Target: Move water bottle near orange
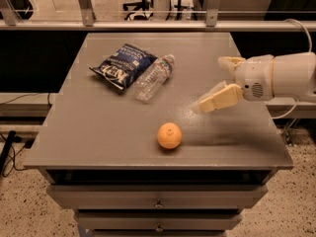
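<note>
Camera view: bag [123, 65] beside bottle [154, 77], tool [212, 84] rightward

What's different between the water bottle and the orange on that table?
The water bottle is long, clear and lying on its side; the orange is small, round and opaque. The bottle lies right beside the blue chip bag toward the back; the orange sits alone near the front edge. Both rest on the grey table, untouched by the open claw hovering at the right.

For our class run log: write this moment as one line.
gripper open, above table's right side | water bottle lying beside chip bag, untouched | orange front centre
</note>
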`<state>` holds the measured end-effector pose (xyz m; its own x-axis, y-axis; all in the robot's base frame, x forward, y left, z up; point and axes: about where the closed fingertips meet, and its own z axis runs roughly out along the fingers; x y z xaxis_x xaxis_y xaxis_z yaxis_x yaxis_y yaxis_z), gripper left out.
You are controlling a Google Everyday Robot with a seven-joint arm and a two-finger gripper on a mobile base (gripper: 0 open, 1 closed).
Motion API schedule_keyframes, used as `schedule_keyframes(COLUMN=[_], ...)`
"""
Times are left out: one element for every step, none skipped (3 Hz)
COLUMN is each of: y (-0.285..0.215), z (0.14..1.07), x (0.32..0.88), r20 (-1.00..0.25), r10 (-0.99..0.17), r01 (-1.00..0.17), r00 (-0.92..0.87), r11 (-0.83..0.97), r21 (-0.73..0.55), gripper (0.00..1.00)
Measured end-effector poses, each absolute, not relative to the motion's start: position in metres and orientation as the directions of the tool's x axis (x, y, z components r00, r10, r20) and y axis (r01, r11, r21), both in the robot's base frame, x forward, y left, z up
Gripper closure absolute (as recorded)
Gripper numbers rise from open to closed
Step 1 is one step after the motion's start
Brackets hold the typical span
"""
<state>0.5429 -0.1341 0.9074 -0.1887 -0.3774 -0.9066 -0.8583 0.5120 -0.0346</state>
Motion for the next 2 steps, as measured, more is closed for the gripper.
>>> schedule_keyframes(y=[-0.129, -0.121], z=[0.900, 0.895], x=[0.566, 0.590], r20=[-0.868, -0.808], r10=[-0.460, -0.569], r01=[-0.835, -0.840], r00=[-0.187, -0.152], r11=[0.540, 0.505], r21=[-0.106, -0.197], gripper=[0.00, 0.00])
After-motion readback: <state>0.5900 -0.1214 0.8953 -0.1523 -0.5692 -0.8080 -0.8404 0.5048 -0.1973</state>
